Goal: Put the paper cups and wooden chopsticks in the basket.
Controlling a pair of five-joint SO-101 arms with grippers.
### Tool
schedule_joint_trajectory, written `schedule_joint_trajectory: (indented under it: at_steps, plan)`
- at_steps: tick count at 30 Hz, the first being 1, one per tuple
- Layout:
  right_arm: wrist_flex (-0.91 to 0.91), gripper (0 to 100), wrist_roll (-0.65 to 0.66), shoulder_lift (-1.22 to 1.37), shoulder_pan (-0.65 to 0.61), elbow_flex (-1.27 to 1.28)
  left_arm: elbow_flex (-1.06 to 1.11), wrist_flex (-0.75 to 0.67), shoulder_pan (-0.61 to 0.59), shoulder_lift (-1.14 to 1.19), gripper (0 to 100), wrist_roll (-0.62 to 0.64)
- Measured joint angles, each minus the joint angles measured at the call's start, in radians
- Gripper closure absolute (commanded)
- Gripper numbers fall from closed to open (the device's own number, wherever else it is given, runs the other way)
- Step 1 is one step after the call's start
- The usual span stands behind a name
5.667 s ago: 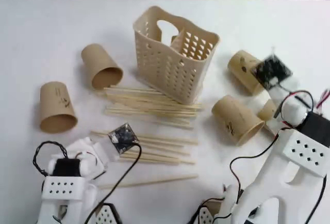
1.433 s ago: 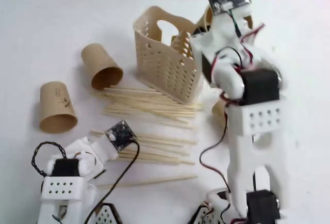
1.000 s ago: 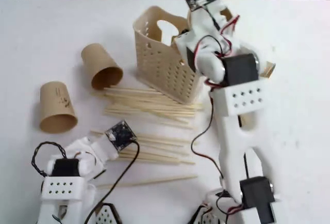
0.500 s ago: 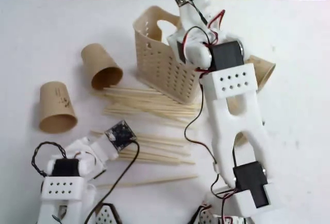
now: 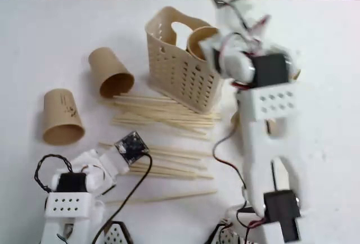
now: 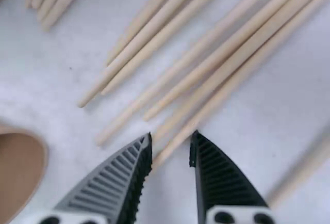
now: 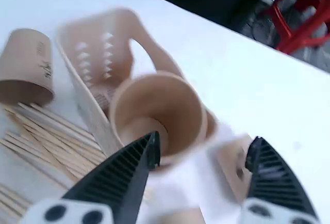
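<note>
The perforated beige basket (image 5: 183, 69) stands mid-table with a paper cup (image 5: 201, 39) upright inside it. That cup (image 7: 157, 111) lies just past my right gripper (image 7: 204, 140), which is open and holds nothing. Two more paper cups (image 5: 111, 72) (image 5: 62, 116) lie on their sides left of the basket. Wooden chopsticks (image 5: 163, 114) are spread in front of the basket, with more chopsticks (image 6: 206, 64) under my left gripper (image 6: 170, 141). That gripper is open, its tips just above the table at some chopstick ends.
The right arm (image 5: 264, 103) stretches over the table right of the basket and covers the cups there; a bit of one cup (image 5: 235, 118) peeks out beside it. A cup rim (image 6: 15, 167) lies close to the left gripper. Dark floor and a red frame (image 7: 299, 22) lie beyond the far edge.
The right arm swung a cup from the right side up over the basket and let it go inside. The arm has since drawn back to the right. The left arm stayed still.
</note>
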Motion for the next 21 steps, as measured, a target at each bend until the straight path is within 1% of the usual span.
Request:
schedule_joint_trajectory:
  at_steps: [4,7,11,16,21]
  plan:
    - [0.083,80.0,0.000,-0.014,0.161,0.000,0.000,0.000,0.000,0.000,85,0.000]
    - [0.086,77.8,0.000,0.014,0.308,0.000,0.000,0.000,0.000,0.000,85,0.000]
    - [0.028,74.1,0.000,0.138,0.443,0.025,0.000,0.000,0.000,0.000,85,0.000]
    - [-0.101,73.5,0.000,0.348,0.531,0.049,0.000,0.000,0.000,0.000,85,0.000]
    - [-0.187,73.5,0.000,0.537,0.546,0.052,0.000,0.000,0.000,0.000,85,0.000]
